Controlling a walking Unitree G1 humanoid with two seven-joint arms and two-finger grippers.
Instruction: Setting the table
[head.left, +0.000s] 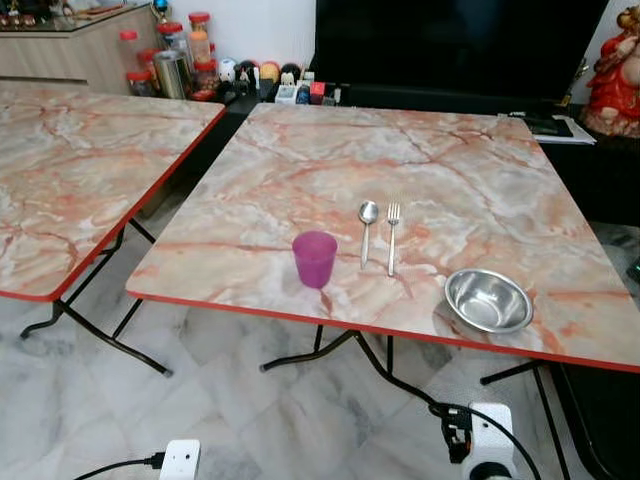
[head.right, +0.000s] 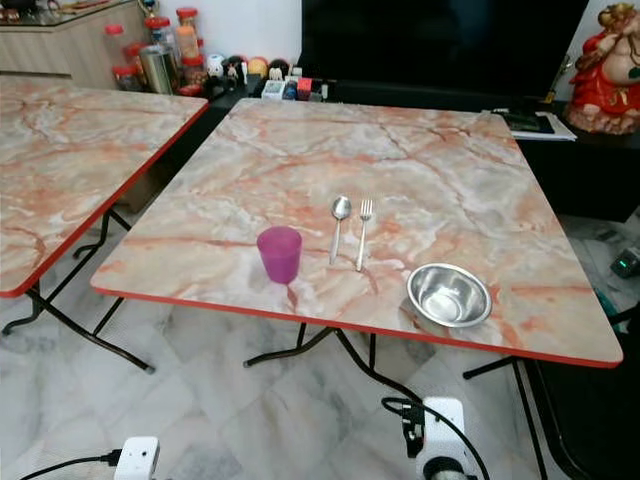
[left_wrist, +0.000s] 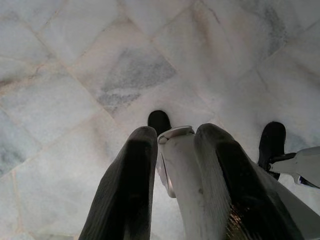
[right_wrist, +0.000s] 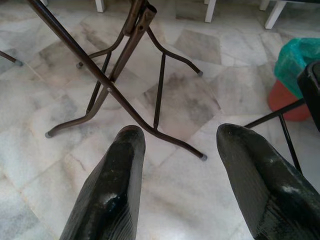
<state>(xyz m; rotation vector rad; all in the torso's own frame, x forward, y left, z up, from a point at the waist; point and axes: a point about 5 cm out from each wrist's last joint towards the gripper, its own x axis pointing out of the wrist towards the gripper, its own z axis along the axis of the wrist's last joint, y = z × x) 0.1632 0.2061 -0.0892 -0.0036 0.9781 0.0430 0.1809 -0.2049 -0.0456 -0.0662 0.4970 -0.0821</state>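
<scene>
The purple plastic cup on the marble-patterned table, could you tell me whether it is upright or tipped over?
Upright. The purple plastic cup stands on its base with its open rim facing up, left of the metal spoon.

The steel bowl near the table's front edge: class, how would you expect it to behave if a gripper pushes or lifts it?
The steel bowl looks thin and shiny, so it is probably light and slippery on the smooth marble table. Its rounded sides suggest that a push could make it slide or rock. Sitting close to the red edge, it might be nudged off.
</scene>
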